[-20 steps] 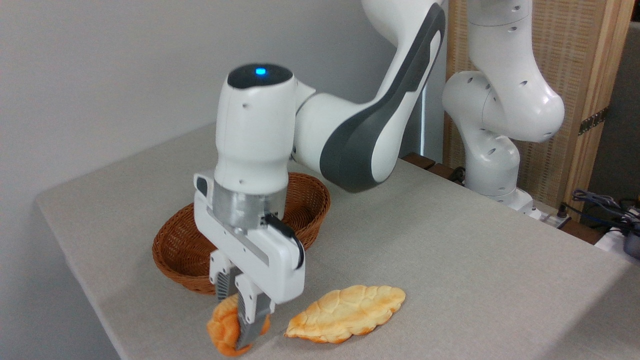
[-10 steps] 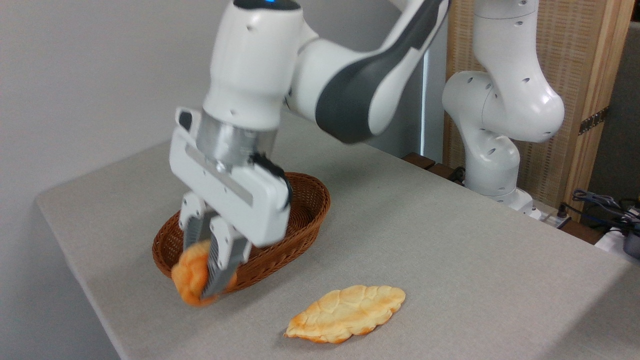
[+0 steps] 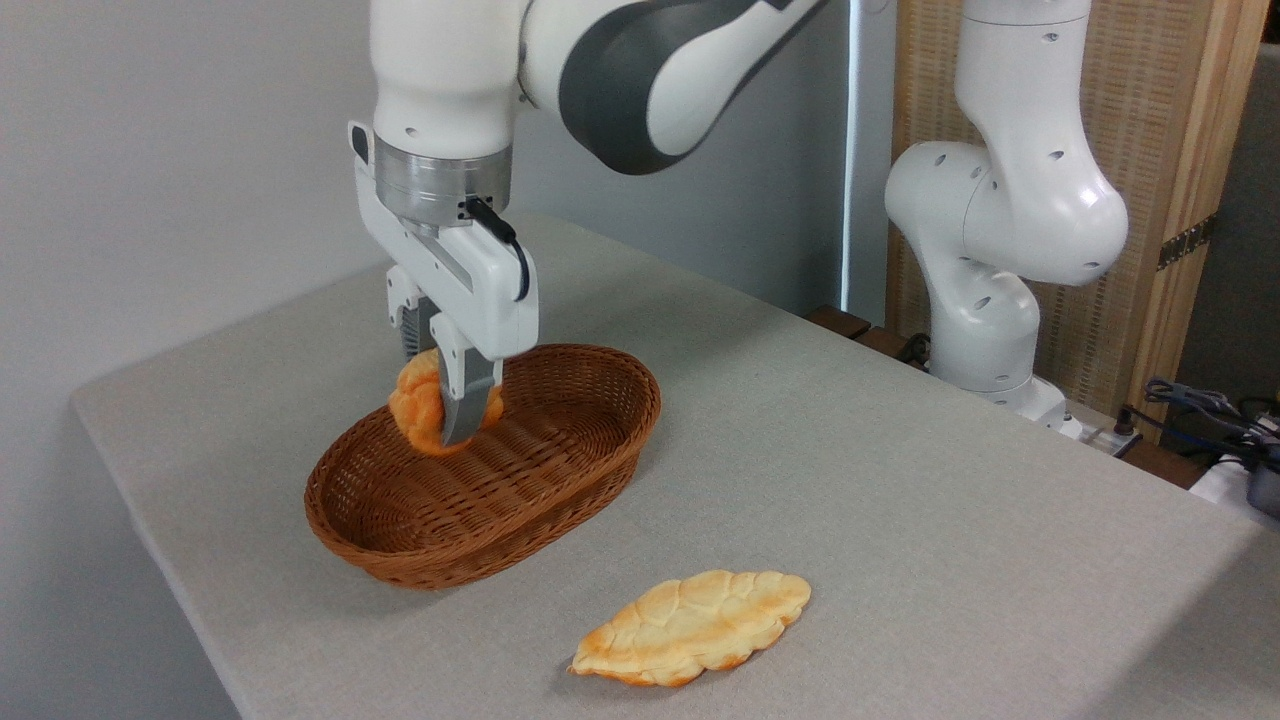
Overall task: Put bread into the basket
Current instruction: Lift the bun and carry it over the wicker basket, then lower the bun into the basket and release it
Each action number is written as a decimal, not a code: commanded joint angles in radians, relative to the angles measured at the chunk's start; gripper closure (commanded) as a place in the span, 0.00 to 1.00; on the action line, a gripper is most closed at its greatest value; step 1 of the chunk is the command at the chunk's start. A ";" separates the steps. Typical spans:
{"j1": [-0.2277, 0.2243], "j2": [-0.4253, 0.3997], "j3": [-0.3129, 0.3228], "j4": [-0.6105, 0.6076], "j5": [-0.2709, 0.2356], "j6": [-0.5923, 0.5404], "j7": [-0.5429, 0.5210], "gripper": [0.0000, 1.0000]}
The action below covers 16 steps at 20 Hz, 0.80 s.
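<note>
I read the bread (image 3: pixel 425 405) as pinched between the two fingers (image 3: pixel 462 405) of the gripper (image 3: pixel 445 410), turned on edge so that its bumpy orange face points to the picture's left; the near finger crosses its right side and the far finger is mostly hidden behind it. The jaws are pressed onto the bun, with the bun filling the gap between them. The bun hangs clear of any surface, over the interior of the basket (image 3: pixel 560 490), near the basket's far-left rim. Directly below the jaws I see open woven floor, and the low wall runs unbroken around it; the near rim lies toward the camera from the jaws and the right end of the oval lies to their right. Whether the bun's lowest edge sits above or below rim height, I cannot tell from this view. In front of the basket, toward the camera and to the right of the jaws, the flat bread (image 3: pixel 692 625) lies on the table (image 3: pixel 950 520), well apart from the basket wall. The table's left edge runs near the basket's left end, leaving a narrow strip of bare cloth there; to the right of the jaws the surface is broad and open as far as the arm's base (image 3: pixel 1000 370).
</note>
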 commanded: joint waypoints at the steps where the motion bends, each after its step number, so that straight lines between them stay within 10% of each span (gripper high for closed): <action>1: 0.001 -0.005 -0.055 -0.013 -0.003 -0.027 -0.093 0.12; 16: 0.013 0.015 -0.067 -0.027 0.025 -0.018 -0.110 0.00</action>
